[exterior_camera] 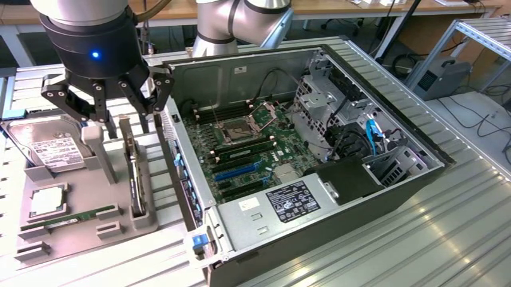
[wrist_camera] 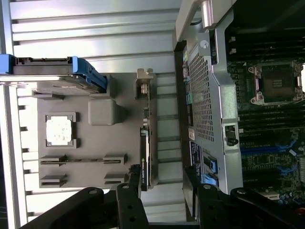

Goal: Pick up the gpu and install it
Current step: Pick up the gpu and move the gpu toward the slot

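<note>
Gpu point(exterior_camera: 134, 173), a flat card with green board and black cooler, standing on edge in a slot of the grey moulded tray point(exterior_camera: 80, 239) on the ribbed aluminium bench point(exterior_camera: 415, 251). Just beside it, on the exterior view's right, the tall black rear edge of the open grey metal computer case point(exterior_camera: 239, 69), running along the Gpu's whole length. On the exterior view's left, a silver hard drive with white label point(exterior_camera: 52, 146), upright in the tray. Nearer the camera, a square silver processor chip point(exterior_camera: 46, 200) and a narrow green RAM stick point(exterior_camera: 70, 219), both seated in the tray. Green motherboard point(exterior_camera: 239, 149) inside the case. Black jaws above the Gpu's far end, spread wide, holding nothing.

From the wrist: Gpu point(wrist_camera: 145, 148) seen edge-on, silver end bracket point(wrist_camera: 144, 83) at its far end, perforated case panel point(wrist_camera: 202, 95) close alongside. One black finger point(wrist_camera: 129, 207) over the Gpu's near end, the other over the case rim. Contact impossible to tell.
</note>
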`<state>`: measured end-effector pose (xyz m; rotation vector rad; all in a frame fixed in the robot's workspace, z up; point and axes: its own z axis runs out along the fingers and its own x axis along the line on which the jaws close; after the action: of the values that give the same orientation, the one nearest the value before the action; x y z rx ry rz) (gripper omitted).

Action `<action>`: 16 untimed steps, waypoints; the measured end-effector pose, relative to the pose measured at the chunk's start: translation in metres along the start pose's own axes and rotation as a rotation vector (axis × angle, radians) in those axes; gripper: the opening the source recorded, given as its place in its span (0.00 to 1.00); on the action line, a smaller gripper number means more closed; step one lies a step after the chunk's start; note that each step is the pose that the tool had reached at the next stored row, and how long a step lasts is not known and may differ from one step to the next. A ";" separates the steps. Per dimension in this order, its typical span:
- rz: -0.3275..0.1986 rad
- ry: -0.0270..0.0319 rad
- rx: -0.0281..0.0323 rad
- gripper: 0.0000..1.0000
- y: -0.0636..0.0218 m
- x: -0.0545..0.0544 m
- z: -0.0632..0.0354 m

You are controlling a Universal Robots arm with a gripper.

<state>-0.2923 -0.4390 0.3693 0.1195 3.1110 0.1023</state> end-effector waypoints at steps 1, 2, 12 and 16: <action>0.000 -0.0001 -0.0001 0.48 0.0000 0.000 0.0003; 0.000 0.0000 0.0000 0.48 0.0000 0.000 0.0005; 0.000 -0.0001 -0.0001 0.48 -0.0003 0.000 0.0030; 0.000 0.0000 0.0000 0.48 -0.0003 0.000 0.0039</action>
<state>-0.2927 -0.4390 0.3654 0.1195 3.1110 0.1023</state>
